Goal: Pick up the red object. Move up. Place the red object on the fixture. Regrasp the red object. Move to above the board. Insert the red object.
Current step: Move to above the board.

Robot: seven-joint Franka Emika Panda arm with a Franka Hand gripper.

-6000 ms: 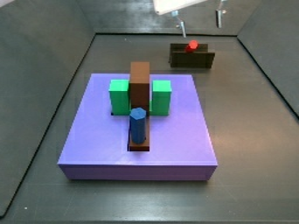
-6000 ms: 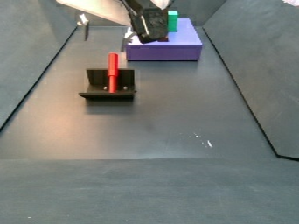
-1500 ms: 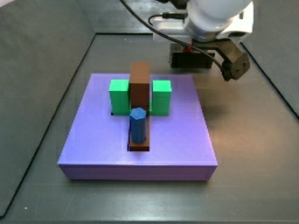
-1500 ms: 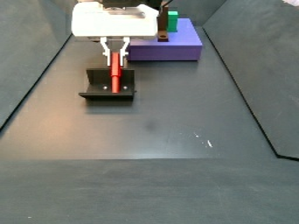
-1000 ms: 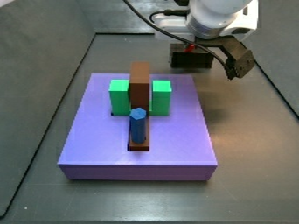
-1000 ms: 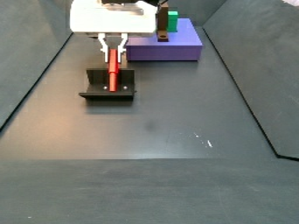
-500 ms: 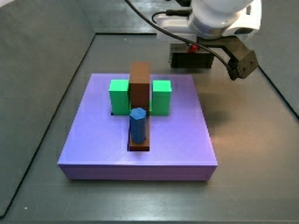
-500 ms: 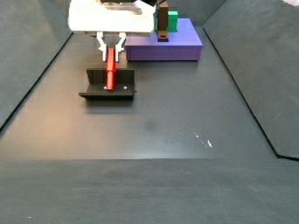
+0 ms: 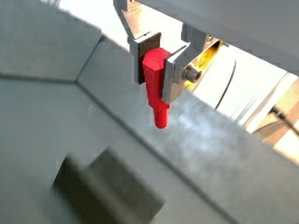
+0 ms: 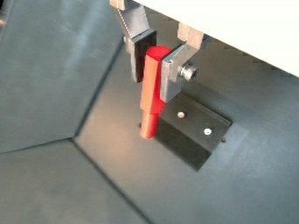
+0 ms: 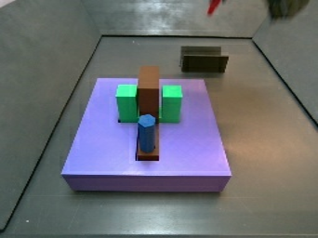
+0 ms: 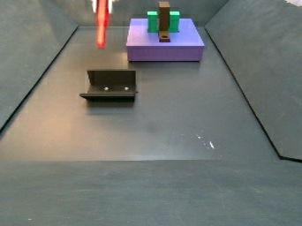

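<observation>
The tool is clenched on the red object: in both wrist views its two flat silver fingers press the upper end of the peg between their dark pads, and the rest of the peg hangs free below them (upright, not tilted between the plates). In a wrist view the peg's lower end appears over the edge of the fixture, a dark plate with two pale screw heads lying on the grey floor; whether the two touch cannot be told from that angle.

In a side view the red object shows as a blurred red streak at the upper left of the frame, well above the fixture, which stands alone on the floor left of centre. The tool itself is out of that frame, except for its fingertips at the top edge. In another side view only a red sliver and a dark blur show at the top edge, right of centre, above the fixture.

The board, a lavender slab, fills the middle of that view and carries two green blocks, a long brown bar between them and an upright blue peg at the bar's near end. The board also shows at the top centre of the earlier side view.
</observation>
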